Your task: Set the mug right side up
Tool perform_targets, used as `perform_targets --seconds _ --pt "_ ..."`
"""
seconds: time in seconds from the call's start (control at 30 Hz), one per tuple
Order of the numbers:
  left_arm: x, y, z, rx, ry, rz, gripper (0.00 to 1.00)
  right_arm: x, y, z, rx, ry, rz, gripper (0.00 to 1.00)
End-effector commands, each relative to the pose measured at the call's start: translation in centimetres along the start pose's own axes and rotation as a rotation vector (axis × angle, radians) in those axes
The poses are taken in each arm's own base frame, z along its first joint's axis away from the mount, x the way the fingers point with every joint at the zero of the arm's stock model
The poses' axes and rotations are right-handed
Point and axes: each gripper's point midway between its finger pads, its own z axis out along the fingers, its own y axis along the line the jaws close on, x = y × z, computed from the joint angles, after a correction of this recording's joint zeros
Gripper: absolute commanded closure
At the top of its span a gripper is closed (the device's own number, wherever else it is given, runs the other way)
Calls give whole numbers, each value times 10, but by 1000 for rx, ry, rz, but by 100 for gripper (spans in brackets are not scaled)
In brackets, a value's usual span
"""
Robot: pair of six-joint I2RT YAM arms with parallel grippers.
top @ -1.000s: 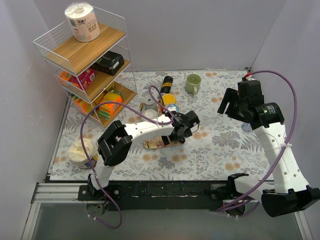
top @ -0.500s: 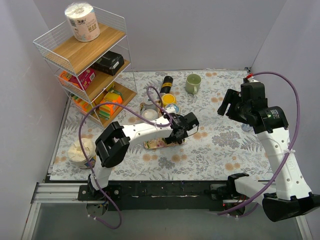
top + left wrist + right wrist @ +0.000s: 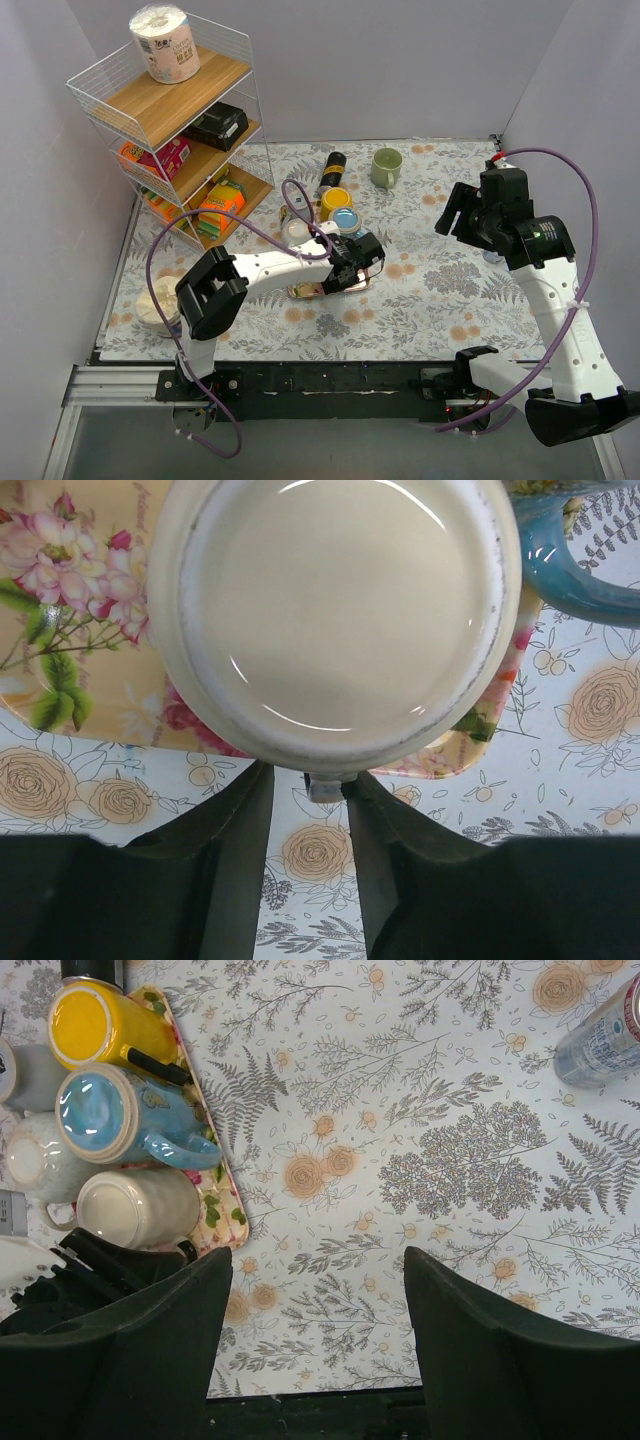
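Note:
A cream mug (image 3: 335, 610) stands upside down on the flowered tray (image 3: 60, 680), with its base facing up. Its handle (image 3: 326, 785) points toward my left gripper (image 3: 308, 775). That gripper's fingers sit close on either side of the handle, the right one against it and a narrow gap on the left, so it is open. In the right wrist view the same mug (image 3: 135, 1207) lies at the tray's (image 3: 225, 1210) near end. My right gripper (image 3: 318, 1260) hangs open and empty high above the tablecloth. In the top view the left gripper (image 3: 352, 268) covers the mug.
A blue mug (image 3: 110, 1110) and a yellow mug (image 3: 95, 1022) stand upside down on the same tray, pale cups (image 3: 30, 1155) beside them. A green mug (image 3: 386, 166) and a dark bottle (image 3: 332, 165) stand at the back. A can (image 3: 605, 1040) lies right, a wire shelf rack (image 3: 170, 130) left.
My left gripper has slid a little left and nearer along the tray, and its jaws have narrowed around the cream mug's handle. The right arm has barely moved.

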Motion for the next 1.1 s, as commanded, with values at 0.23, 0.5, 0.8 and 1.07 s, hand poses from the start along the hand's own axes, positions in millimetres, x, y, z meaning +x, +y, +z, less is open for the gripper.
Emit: perform_targets --seconds 0.23,0.5,0.8,1.07 --pt "-30 -23 -31 96 -46 -503 70 0 -2 -2 -4 -19 16 25" --pt "-31 -27 -24 96 -71 -448 75 0 -2 0 -4 -18 20 25" --pt "-32 -21 -18 82 -99 -428 76 -2 0 -1 -10 -22 17 26" --pt "-29 -21 -9 68 -109 -402 73 -1 1 2 -11 -11 9 26"
